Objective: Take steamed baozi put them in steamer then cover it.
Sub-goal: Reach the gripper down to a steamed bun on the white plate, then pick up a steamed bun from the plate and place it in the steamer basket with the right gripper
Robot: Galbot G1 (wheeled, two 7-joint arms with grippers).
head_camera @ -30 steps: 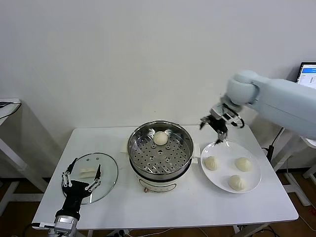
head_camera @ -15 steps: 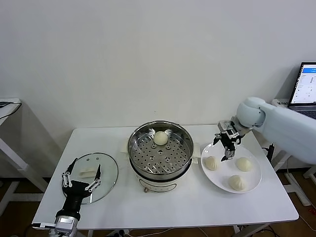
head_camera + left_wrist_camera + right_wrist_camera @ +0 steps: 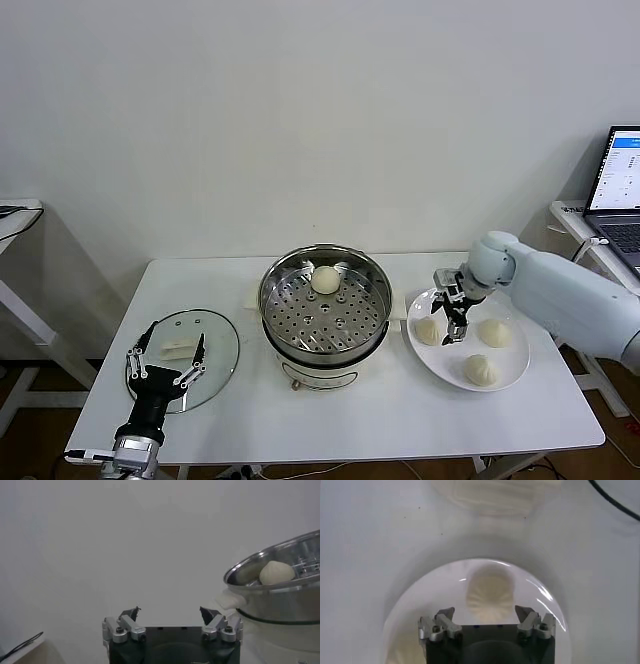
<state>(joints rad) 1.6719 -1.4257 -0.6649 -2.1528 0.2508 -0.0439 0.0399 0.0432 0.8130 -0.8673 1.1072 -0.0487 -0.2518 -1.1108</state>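
The steel steamer (image 3: 325,305) stands mid-table with one baozi (image 3: 325,280) on its perforated tray. Three more baozi (image 3: 428,330) (image 3: 493,332) (image 3: 480,370) lie on a white plate (image 3: 450,362) to its right. My right gripper (image 3: 452,318) hangs open low over that plate, beside the bun nearest the steamer. In the right wrist view a pleated baozi (image 3: 490,591) lies just ahead of the spread right gripper (image 3: 485,612). The glass cover (image 3: 215,345) rests flat at the front left. Over it my left gripper (image 3: 165,365) waits open; the left wrist view shows the left gripper (image 3: 170,612) empty, facing the back wall.
A laptop (image 3: 622,180) sits on a stand beyond the table's right edge. A small side table (image 3: 15,215) stands at the far left. A black cable (image 3: 615,502) runs past the plate in the right wrist view.
My right arm has swung down and forward from above the table's back edge to just over the plate, still open. The left arm, cover and buns have not moved.
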